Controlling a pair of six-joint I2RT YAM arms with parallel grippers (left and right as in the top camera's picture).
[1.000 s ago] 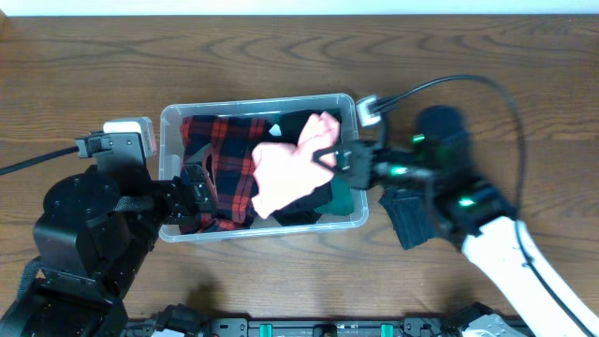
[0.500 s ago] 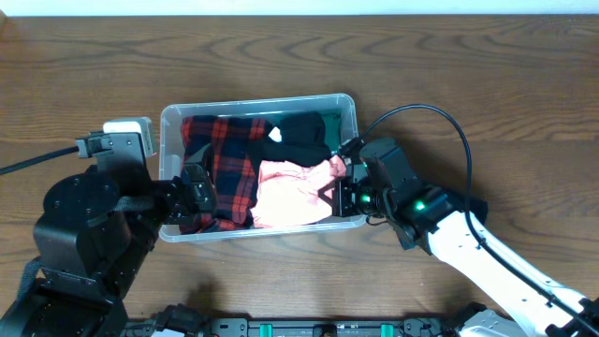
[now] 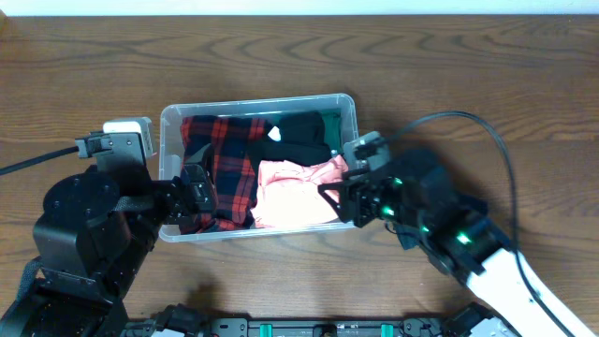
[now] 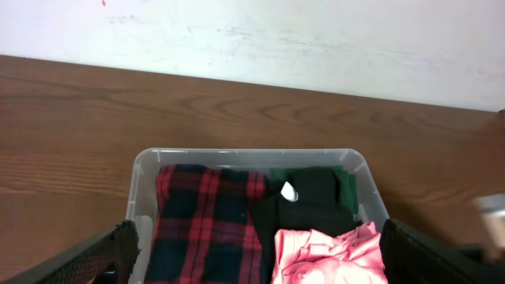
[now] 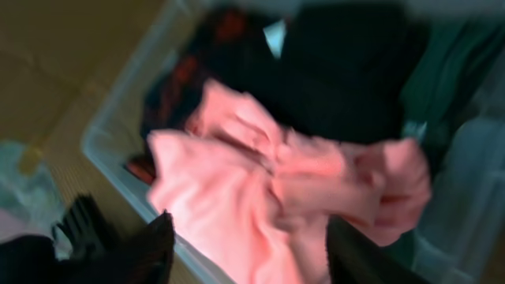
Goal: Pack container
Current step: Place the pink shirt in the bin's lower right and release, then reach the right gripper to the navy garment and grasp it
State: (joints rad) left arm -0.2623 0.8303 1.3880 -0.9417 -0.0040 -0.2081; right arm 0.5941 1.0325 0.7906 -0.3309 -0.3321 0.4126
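Plainly, the container [image 3: 253,101] sits on the table [image 3: 468,65] just 9 o'clock of centre, holding a plaid cloth [image 3: 229,159] at its 9 o'clock side, a pink cloth [image 3: 290,192] at 5 o'clock and a black cloth [image 3: 299,136] at 1 o'clock. The left gripper [image 3: 197,192], fingers spread wide, is at the container's 8 o'clock wall. The right gripper [image 3: 335,198], at 4 o'clock, hangs released over the pink cloth's edge.

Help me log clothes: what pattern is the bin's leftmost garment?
Red-and-black plaid garment, clearest from the left wrist.
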